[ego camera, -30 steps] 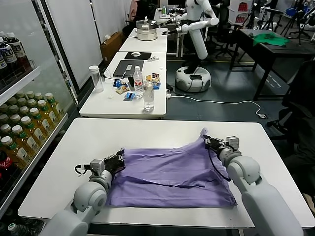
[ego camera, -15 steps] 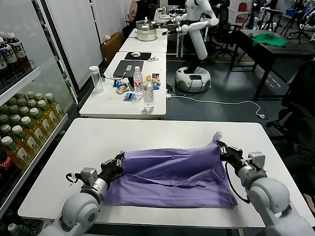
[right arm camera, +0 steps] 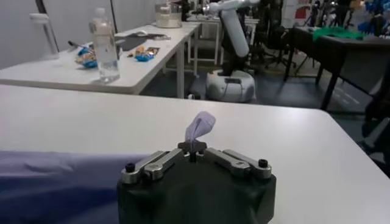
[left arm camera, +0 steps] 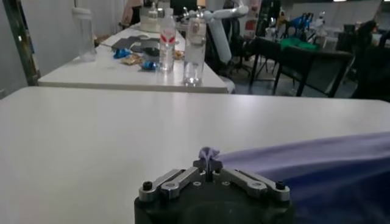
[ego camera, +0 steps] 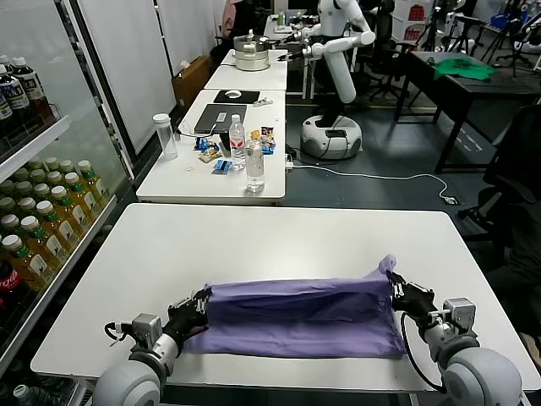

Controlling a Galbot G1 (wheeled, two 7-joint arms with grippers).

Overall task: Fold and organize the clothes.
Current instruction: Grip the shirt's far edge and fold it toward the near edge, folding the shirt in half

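While the lavender T-shirt (ego camera: 300, 315) lies folded in a long band near the white table's (ego camera: 254, 241) front edge, the left gripper (ego camera: 196, 310) pinches its left corner. The right gripper (ego camera: 400, 293) is clamped on the right corner, a fabric tip poking up.

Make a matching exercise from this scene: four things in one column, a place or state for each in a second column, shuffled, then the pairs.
Things
1. left gripper
2. right gripper
3. lavender T-shirt
4. white table

Places or states
A. lies stretched between the two grippers
B. shut on the shirt's edge at the robot's right
C. bears the shirt near its front edge
D. shut on the shirt's edge at the robot's left

Pairs: 1-D, 2-B, 3-A, 4-C
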